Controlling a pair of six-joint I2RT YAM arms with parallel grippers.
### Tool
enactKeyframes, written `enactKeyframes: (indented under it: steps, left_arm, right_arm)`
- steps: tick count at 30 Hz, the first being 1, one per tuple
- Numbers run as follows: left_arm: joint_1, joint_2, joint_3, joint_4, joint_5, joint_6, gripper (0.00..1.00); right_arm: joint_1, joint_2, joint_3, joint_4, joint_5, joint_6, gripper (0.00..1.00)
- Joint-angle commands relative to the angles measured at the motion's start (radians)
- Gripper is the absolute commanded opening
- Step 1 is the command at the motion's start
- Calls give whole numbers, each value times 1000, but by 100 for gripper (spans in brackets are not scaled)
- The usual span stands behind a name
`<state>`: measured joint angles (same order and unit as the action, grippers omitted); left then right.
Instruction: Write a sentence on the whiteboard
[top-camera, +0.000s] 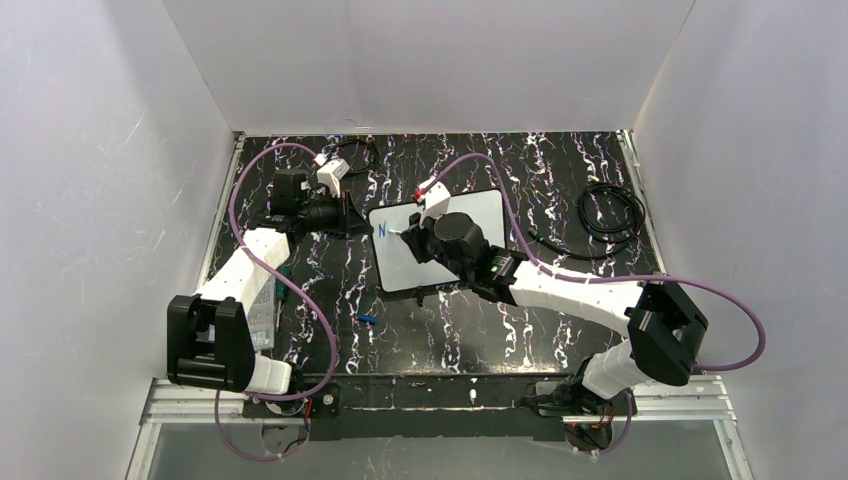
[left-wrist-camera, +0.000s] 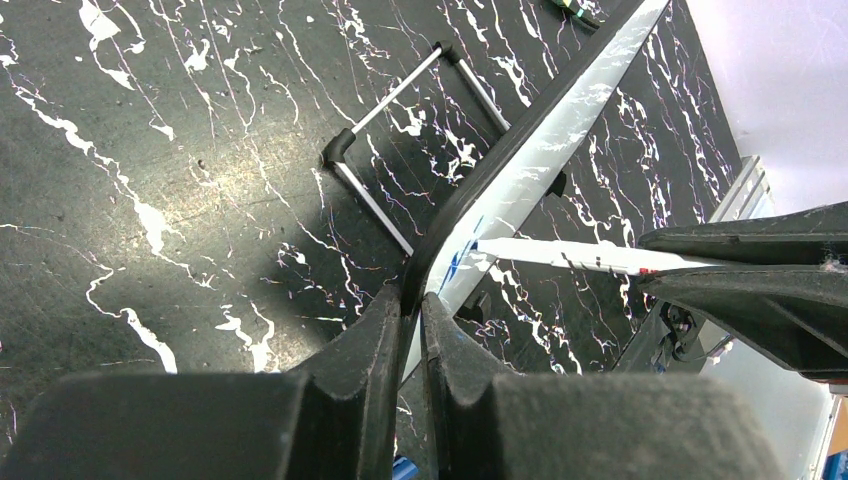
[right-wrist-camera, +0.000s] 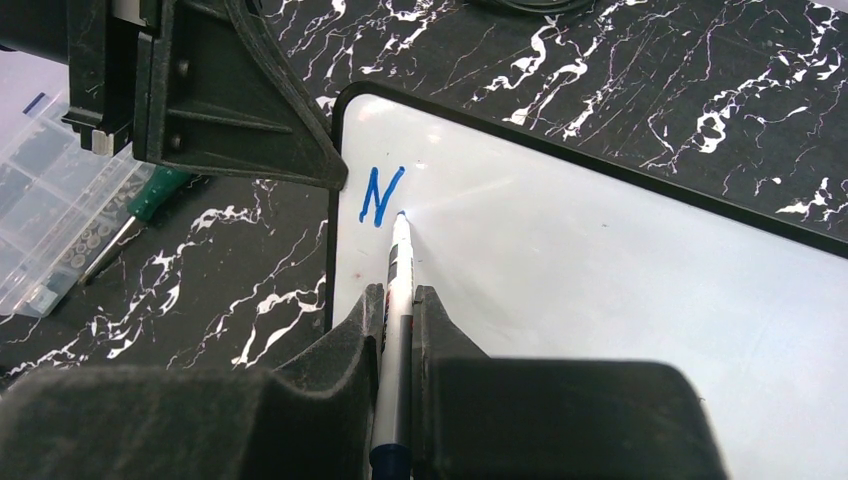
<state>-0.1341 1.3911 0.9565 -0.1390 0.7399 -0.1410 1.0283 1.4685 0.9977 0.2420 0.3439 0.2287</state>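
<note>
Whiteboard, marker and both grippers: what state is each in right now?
Small white whiteboard with thin dark frame: edge clamped, mostly blank.
Blue handwritten sentence: only the letter "N" written.
White marker with blue tip: uncapped, tip on the board.
Left gripper: shut on whiteboard.
Right gripper: shut on marker.

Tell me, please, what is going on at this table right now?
The right gripper, jaws shut, holds a marker with its tip on the whiteboard, just beside a blue N, the only letter written. The left gripper is clamped on the board's edge near that letter, apparently steadying it on the table. The sentence has barely begun.
</note>
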Motion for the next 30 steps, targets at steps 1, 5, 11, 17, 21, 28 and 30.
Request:
enactKeyframes:
  steps: [1,5,11,17,21,28,30]
  left_arm:
    - [-9,-45,-1,-8,19,4,0]
    - [-9,-45,-1,-8,21,3,0]
    - [-9,-45,-2,-8,20,4,0]
    - [-10,-44,-1,-8,22,4,0]
    - [-10,-43,-1,-8,22,4,0]
    - [-10,-44,-1,-8,23,6,0]
    - [-10,-44,-1,-8,22,5,0]
  right_arm:
    - [-1,-19,-16,18,64,-1,1]
    - [-1,-28,-22,7,95,0,1]
    - [-1,-34,-17,18,114,-2,1]
    - [-1,-46,-17,53,124,-1,1]
    - [-1,-41,-9,69,109,-7,1]
    - [-1,-8,6,83,52,-5,1]
    - [-1,-5,5,78,46,-3,1]
